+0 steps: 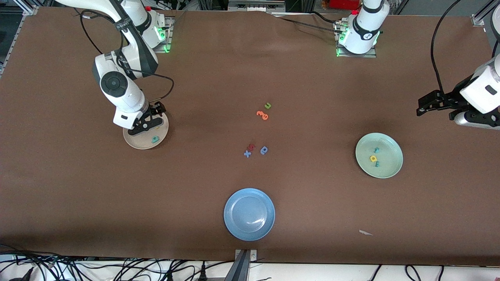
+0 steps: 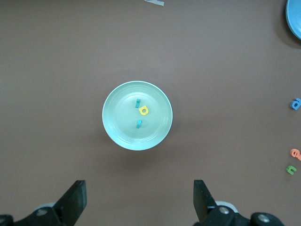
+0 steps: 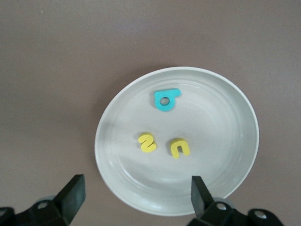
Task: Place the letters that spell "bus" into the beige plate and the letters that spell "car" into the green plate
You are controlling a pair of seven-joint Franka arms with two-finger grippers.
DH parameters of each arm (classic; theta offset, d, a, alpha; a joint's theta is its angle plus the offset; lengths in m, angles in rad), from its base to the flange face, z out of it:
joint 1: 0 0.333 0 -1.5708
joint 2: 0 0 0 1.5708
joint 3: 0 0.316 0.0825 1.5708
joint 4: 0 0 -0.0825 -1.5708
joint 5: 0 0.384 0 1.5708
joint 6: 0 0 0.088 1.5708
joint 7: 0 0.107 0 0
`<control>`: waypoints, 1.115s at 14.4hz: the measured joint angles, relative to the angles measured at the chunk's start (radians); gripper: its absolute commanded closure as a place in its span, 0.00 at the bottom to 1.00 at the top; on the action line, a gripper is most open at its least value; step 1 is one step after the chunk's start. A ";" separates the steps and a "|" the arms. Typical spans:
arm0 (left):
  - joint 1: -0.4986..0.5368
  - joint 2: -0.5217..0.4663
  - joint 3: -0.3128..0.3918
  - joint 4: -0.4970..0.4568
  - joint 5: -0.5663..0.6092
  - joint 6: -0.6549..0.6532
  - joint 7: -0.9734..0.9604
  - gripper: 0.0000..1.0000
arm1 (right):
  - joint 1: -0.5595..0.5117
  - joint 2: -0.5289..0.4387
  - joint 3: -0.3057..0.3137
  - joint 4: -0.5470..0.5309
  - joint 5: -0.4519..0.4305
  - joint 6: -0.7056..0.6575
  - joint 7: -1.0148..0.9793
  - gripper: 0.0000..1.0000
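The beige plate (image 1: pixel 134 141) lies toward the right arm's end of the table. In it are a teal b (image 3: pixel 166 100), a yellow s (image 3: pixel 147 143) and a yellow u (image 3: pixel 179 148). My right gripper (image 1: pixel 151 119) hovers just over this plate, open and holding nothing (image 3: pixel 136 197). The green plate (image 1: pixel 390 156) lies toward the left arm's end and holds a teal c (image 1: pixel 376 150), a yellow a (image 1: pixel 373 158) and a teal r (image 1: pixel 377 164). My left gripper (image 1: pixel 424 106) waits, open and empty, over bare table beside the green plate (image 2: pixel 117 117).
A blue plate (image 1: pixel 249 214) sits near the front edge at the middle. Loose letters lie mid-table: a green u (image 1: pixel 267 105), orange ones (image 1: pixel 262 114), a red one (image 1: pixel 252 147) and two blue ones (image 1: pixel 247 153). A paper scrap (image 1: pixel 365 232) lies near the front edge.
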 measured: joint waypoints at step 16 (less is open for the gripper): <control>-0.002 0.000 -0.010 -0.001 0.000 -0.001 0.000 0.00 | 0.009 -0.047 -0.202 0.609 0.186 -0.621 0.017 0.00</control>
